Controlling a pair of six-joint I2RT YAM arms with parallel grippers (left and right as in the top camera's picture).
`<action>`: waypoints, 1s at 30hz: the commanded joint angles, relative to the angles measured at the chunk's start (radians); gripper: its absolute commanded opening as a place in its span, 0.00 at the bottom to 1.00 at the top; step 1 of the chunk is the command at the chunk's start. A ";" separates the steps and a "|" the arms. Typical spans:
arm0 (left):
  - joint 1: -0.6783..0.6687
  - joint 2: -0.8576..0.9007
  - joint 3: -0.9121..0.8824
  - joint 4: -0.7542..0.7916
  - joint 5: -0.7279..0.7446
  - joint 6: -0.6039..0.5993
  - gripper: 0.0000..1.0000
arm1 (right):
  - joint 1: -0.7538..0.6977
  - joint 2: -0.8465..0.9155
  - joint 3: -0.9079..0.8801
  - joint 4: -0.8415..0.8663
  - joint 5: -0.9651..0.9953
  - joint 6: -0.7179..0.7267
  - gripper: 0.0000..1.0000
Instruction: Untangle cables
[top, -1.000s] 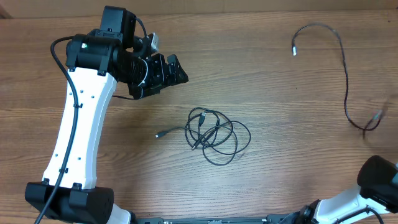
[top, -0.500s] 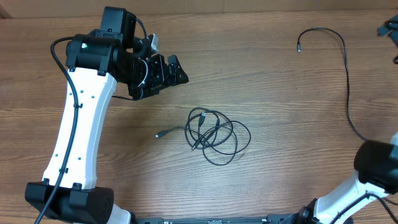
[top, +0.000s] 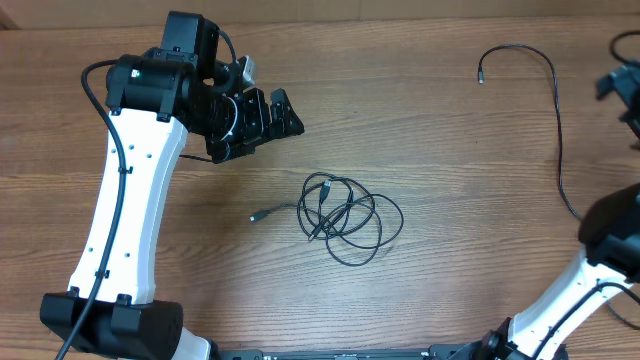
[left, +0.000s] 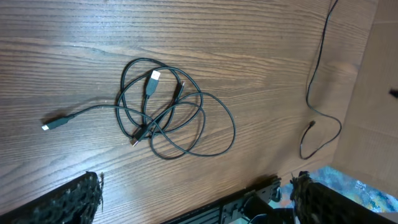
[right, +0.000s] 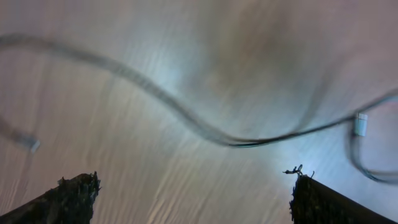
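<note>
Both sets of jaws gape empty; the tangled cables (top: 345, 218) lie just right of the left gripper (top: 272, 116), towards its base, well apart from the right gripper (top: 625, 85), which hangs over a loose strand (top: 557, 130)

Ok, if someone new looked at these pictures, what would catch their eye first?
First the tangled bundle of thin black cables, lying at the middle of the wooden table. Next the big white left arm along the left side, its black head just up and left of the bundle in the overhead view. A single loose cable snakes down the far right.
</note>
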 joint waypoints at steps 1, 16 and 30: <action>0.001 -0.003 0.014 -0.002 -0.006 0.001 1.00 | -0.108 -0.016 -0.004 -0.013 0.050 0.106 1.00; -0.002 -0.003 0.014 -0.007 -0.006 0.012 1.00 | -0.302 -0.016 -0.313 0.115 0.088 0.096 1.00; -0.002 -0.003 0.014 -0.006 -0.006 0.012 1.00 | -0.337 -0.016 -0.498 0.233 0.144 0.137 1.00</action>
